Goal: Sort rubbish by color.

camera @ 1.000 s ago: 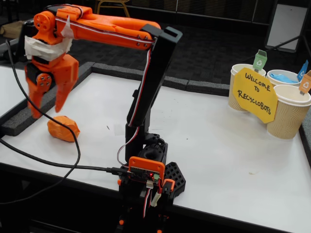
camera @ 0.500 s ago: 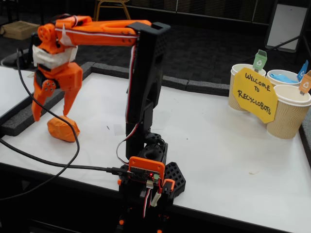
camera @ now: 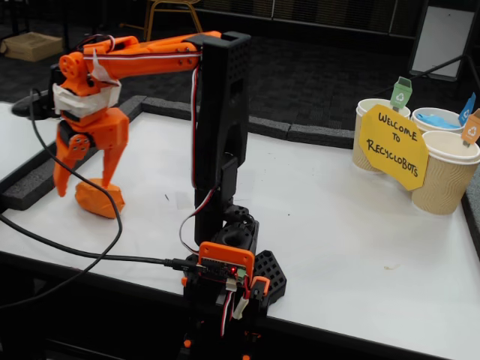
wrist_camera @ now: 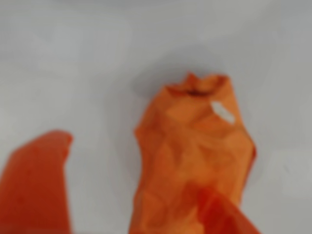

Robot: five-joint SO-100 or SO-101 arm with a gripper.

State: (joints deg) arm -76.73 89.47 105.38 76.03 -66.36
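In the fixed view, the orange plastic gripper [camera: 86, 184] hangs with its jaws spread around a creased, crumpled orange paper wad [camera: 99, 200] lying on the smooth white table [camera: 337, 225], not clamped on it. Farther right stand three ribbed tan paper cups [camera: 442, 174] behind a yellow sign [camera: 393, 146].

The white table [camera: 337, 225] carries an orange wad [camera: 97, 199] and three paper cups [camera: 442, 176].

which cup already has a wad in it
The middle cup, with the blue tag: a blue wad shows inside. The other two cups show none.
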